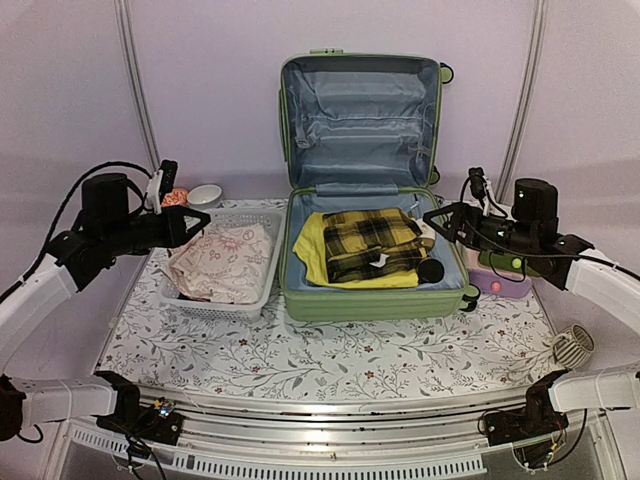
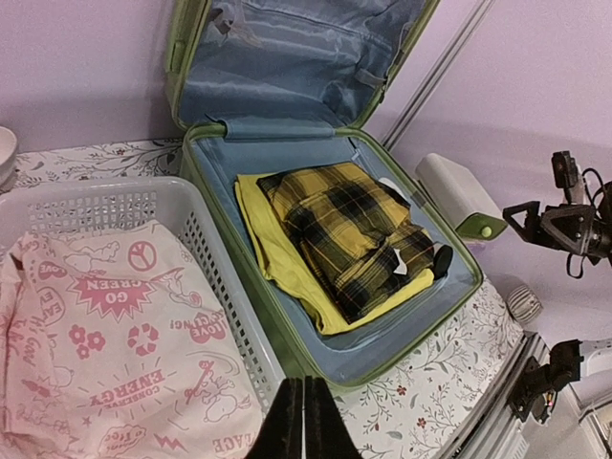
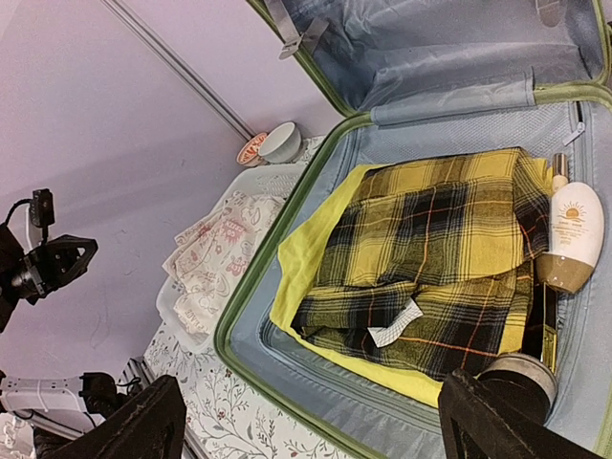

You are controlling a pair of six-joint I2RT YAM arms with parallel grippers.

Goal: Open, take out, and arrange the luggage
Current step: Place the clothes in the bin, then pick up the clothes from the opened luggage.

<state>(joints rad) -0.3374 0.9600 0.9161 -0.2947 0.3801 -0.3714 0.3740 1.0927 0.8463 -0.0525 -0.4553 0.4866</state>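
Shows, from above, the large light-green hard-shell luggage (image 1: 372, 306) open at table (image 1: 330, 358) centre, lid up at 12 o'clock. Shows, from left wrist, left gripper (image 2: 304, 394) pressed together by a white perforated plastic basket (image 2: 105, 203). Shows, from right wrist, right gripper (image 3: 311, 382) spread above the luggage.

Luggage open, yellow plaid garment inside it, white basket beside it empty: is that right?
No: the basket holds a pink-printed cloth, clear in the left wrist view. The luggage is open with the yellow plaid garment inside.
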